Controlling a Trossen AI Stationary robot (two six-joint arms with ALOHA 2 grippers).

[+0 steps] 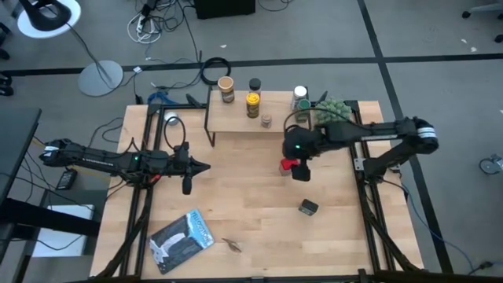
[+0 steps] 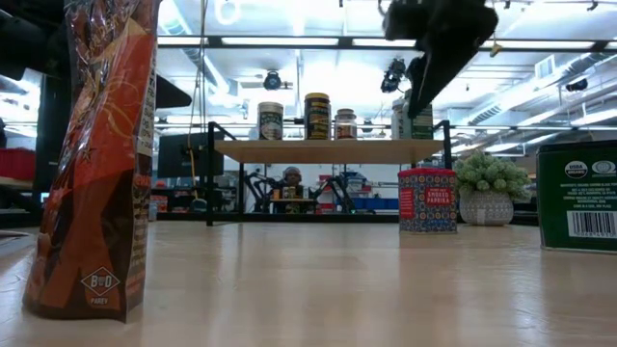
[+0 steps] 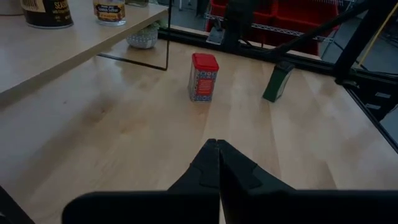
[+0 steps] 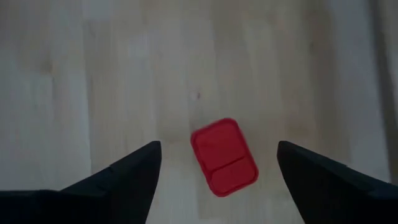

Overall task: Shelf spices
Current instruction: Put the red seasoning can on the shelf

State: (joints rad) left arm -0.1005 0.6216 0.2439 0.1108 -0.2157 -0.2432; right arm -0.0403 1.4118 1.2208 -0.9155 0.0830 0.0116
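A red tin [image 1: 286, 165] [image 2: 427, 200] stands upright on the table in front of the shelf [image 1: 236, 123] [image 2: 333, 149]. My right gripper [image 4: 219, 144] [image 1: 300, 170] hovers above it, open and pointing down, one finger to each side of the tin's red lid [image 4: 224, 157], well clear of it. On the shelf stand the tan-lidded jar [image 1: 226, 88], black-lidded jar [image 1: 254, 84], yellow jar [image 1: 252, 104], a small jar [image 1: 266, 120] and the white-capped bottle [image 1: 299, 94]. A green tin [image 1: 308, 207] [image 3: 278, 81] sits on the table, nearer than the red one. My left gripper [image 3: 217, 149] [image 1: 203, 167] is shut, left of centre.
A small potted plant [image 1: 332, 110] [image 2: 490, 188] stands at the shelf's right end. A blue-white flat packet [image 1: 182, 240] and a small object [image 1: 230, 245] lie near the table's near edge. An orange-brown bag [image 2: 96, 154] stands close to the low camera. Bare wood spans the middle.
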